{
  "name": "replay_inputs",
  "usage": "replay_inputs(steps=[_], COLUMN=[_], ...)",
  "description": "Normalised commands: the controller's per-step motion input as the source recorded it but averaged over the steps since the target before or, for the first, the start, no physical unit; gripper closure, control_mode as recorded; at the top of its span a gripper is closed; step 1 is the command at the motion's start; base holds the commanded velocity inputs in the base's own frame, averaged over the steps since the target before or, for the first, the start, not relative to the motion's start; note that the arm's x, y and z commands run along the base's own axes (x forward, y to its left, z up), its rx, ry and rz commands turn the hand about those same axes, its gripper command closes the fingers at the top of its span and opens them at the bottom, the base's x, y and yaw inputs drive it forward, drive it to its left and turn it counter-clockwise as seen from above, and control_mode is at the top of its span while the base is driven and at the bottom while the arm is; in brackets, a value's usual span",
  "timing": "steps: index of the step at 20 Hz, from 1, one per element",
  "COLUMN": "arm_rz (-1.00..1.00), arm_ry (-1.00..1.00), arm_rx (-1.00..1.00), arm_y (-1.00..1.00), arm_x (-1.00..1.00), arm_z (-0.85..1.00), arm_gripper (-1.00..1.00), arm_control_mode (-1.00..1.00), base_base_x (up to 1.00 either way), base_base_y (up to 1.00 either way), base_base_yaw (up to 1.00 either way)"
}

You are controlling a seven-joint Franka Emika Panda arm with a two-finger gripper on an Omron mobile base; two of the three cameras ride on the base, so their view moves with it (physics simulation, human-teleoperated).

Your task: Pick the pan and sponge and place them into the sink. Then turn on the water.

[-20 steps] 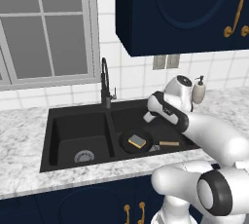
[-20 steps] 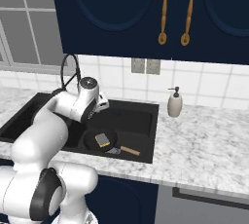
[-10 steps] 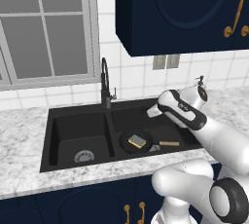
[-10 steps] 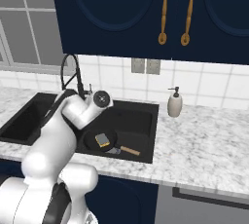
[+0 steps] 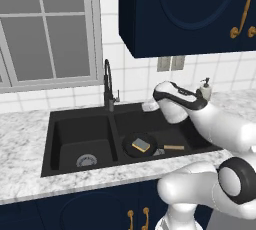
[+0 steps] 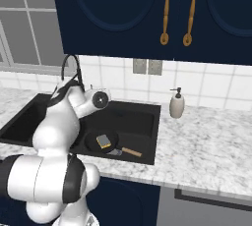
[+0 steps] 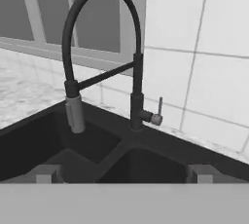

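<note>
The black pan (image 5: 131, 141) lies in the right basin of the black sink (image 5: 75, 130), its wooden handle (image 5: 174, 147) pointing right. The yellow sponge (image 5: 141, 145) rests inside the pan. From the right base view the pan (image 6: 93, 142) and the sponge (image 6: 104, 141) sit in the same basin of the sink (image 6: 140, 122). My gripper (image 7: 122, 174) is open with nothing between its fingertips (image 7: 44, 173), held above the back of the sink and facing the gooseneck faucet (image 7: 136, 96). The faucet's small lever (image 7: 156, 116) is just right of the stem. No water runs from the spout (image 7: 75, 113).
A beige soap dispenser (image 6: 176, 105) stands on the marble counter (image 6: 211, 141) right of the sink. A window (image 5: 45, 29) is behind the faucet (image 5: 107, 81). Dark blue wall cabinets (image 6: 147, 9) hang overhead.
The arm has stayed above the back of the sink and turned its wrist toward the faucet. The gripper stayed open. Pan and sponge have not moved.
</note>
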Motion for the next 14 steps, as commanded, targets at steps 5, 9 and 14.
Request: replay_inputs(steps=[5, 9, 14], arm_rz=[0.0, 0.0, -0.02], arm_ry=[-0.33, -0.15, 0.0], arm_rx=[0.24, 0.07, 0.0], arm_y=[0.0, -0.01, 0.0], arm_x=[-0.04, 0.04, 0.3], arm_z=[0.0, -0.01, -0.05], arm_gripper=[-1.0, -1.0, -1.0], arm_control_mode=[-1.0, -1.0, -1.0], base_base_x=[0.0, 0.0, 0.0], base_base_y=[0.0, 0.0, 0.0], base_base_yaw=[0.0, 0.0, 0.0])
